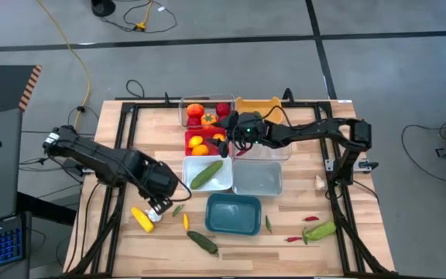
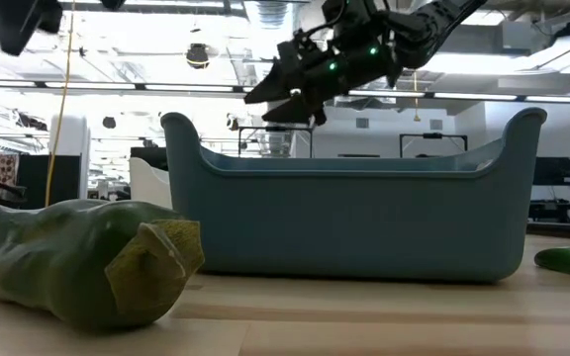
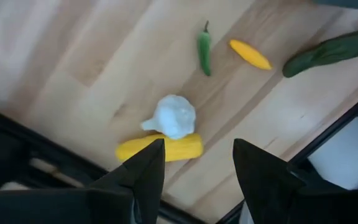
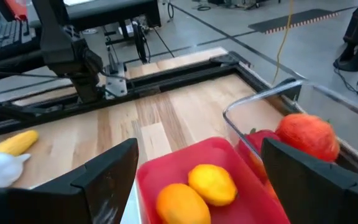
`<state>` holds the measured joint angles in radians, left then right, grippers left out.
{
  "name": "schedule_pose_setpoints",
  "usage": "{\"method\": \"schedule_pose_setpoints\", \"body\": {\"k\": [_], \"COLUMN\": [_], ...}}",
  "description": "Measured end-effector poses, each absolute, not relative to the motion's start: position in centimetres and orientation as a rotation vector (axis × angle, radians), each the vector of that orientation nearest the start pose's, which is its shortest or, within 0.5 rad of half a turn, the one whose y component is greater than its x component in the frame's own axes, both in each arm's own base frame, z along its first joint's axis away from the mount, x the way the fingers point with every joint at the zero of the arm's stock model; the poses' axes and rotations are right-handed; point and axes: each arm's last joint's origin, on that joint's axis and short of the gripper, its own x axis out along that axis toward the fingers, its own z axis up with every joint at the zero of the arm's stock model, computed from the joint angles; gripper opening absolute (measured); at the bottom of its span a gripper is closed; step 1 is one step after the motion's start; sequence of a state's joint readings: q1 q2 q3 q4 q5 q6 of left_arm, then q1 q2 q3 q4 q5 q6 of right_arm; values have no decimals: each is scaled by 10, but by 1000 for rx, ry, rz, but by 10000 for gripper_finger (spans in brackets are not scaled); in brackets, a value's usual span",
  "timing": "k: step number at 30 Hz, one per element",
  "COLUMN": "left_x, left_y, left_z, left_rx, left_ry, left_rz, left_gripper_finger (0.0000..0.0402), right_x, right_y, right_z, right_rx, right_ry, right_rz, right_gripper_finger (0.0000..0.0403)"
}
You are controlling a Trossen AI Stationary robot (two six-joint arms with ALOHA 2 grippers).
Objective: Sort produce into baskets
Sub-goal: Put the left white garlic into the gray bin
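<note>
My left gripper (image 1: pixel 159 206) (image 3: pixel 197 149) is open and empty above a white garlic (image 3: pixel 174 116) that lies against a yellow squash on the table's near left. My right gripper (image 1: pixel 224 130) (image 4: pixel 197 149) is open and empty above the red basket (image 4: pixel 166 168), which holds an orange fruit (image 4: pixel 179 202) and a yellow fruit (image 4: pixel 211 183). Behind it, a clear basket (image 1: pixel 184 108) holds red tomatoes (image 4: pixel 306 137). A white basket (image 1: pixel 221 184) holds a green cucumber (image 1: pixel 206 174). The teal basket (image 1: pixel 233 214) stands near the front.
An orange basket (image 1: pixel 258 103) and two more pale baskets (image 1: pixel 258 180) (image 1: pixel 277 149) stand at right. Loose on the table: a cucumber (image 1: pixel 202 242), green chilies (image 1: pixel 269 225), a yellow piece (image 1: pixel 186 222), red chilies (image 1: pixel 310 219), a green vegetable (image 1: pixel 320 231), a garlic (image 1: pixel 320 183).
</note>
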<state>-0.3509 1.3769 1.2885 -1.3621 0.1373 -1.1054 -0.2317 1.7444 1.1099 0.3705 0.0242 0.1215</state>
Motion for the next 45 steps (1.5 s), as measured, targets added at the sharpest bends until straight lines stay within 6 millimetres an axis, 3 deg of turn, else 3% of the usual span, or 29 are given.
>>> {"method": "schedule_pose_setpoints", "body": {"k": [10, 19, 34, 45], "left_x": [210, 203, 194, 192], "left_y": [-100, -105, -103, -102], "left_z": [258, 222, 193, 188], "left_rx": [-813, -839, -887, -883], "left_ry": [1513, 1530, 1585, 1593], "left_rz": [488, 497, 504, 514], "left_gripper_finger": [177, 177, 180, 240], "right_x": [353, 335, 332, 332], "right_y": [-81, -72, -69, -69], "right_z": [282, 299, 296, 296], "right_rx": [44, 43, 47, 48], "right_ry": [270, 316, 361, 360], "right_rz": [-250, -234, -228, -229], "right_gripper_finger": [367, 367, 367, 367]}}
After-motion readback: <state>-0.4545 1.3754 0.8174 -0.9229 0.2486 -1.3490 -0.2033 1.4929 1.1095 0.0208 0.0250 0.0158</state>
